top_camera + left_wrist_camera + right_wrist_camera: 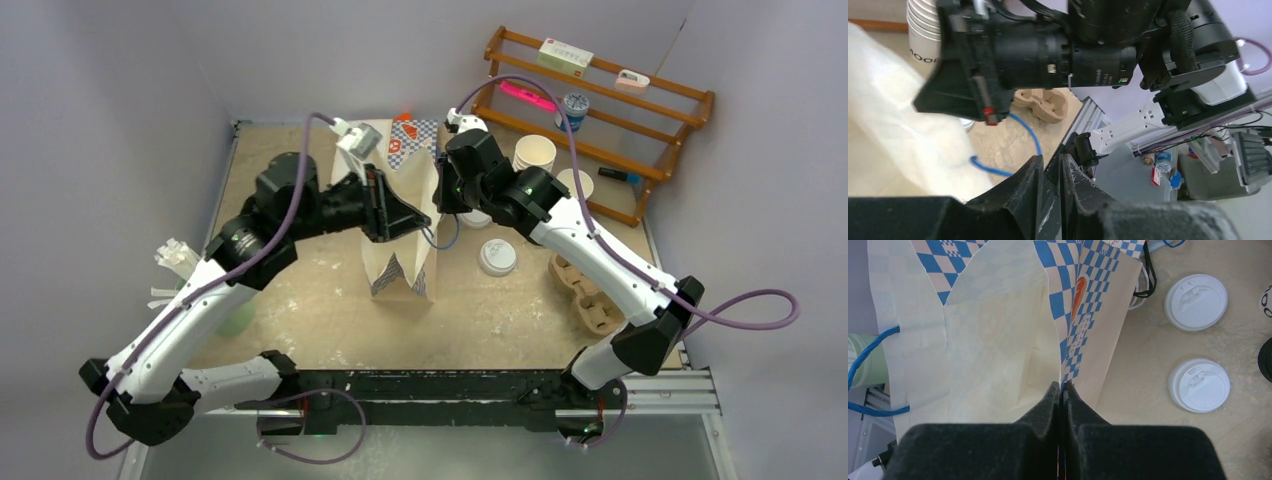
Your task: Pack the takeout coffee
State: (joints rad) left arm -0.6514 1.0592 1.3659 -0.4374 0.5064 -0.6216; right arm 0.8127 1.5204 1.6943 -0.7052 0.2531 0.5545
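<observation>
A paper bag with blue checks stands upright in the middle of the sandy table, and everything here is placed from it. Well to the left of the bag, a pale green cup shows past the bag's side wall. The left gripper reaches across the bag's top from the left. Its fingers stand close together with only a thin dark slit between them (whether paper or cord is caught there I cannot tell). The bag's blue cord handle loops just beside them. At the bag's right top edge, the right gripper has its two pads pressed flat together on the rim, pinching the checked paper.

Right of the bag, two white round lids lie flat on the table, near each other and clear of the bag. Farther right, the stack of lidless white cups stands upright, with a brown pulp cup carrier nearer the arm bases. A wooden rack leans at the wall, well to the right of the bag.

The takeout coffee is not plainly in sight. A dark rounded sliver at the edge of the right wrist view, beyond the lids from the bag, could be a black sip lid, but I cannot tell.
</observation>
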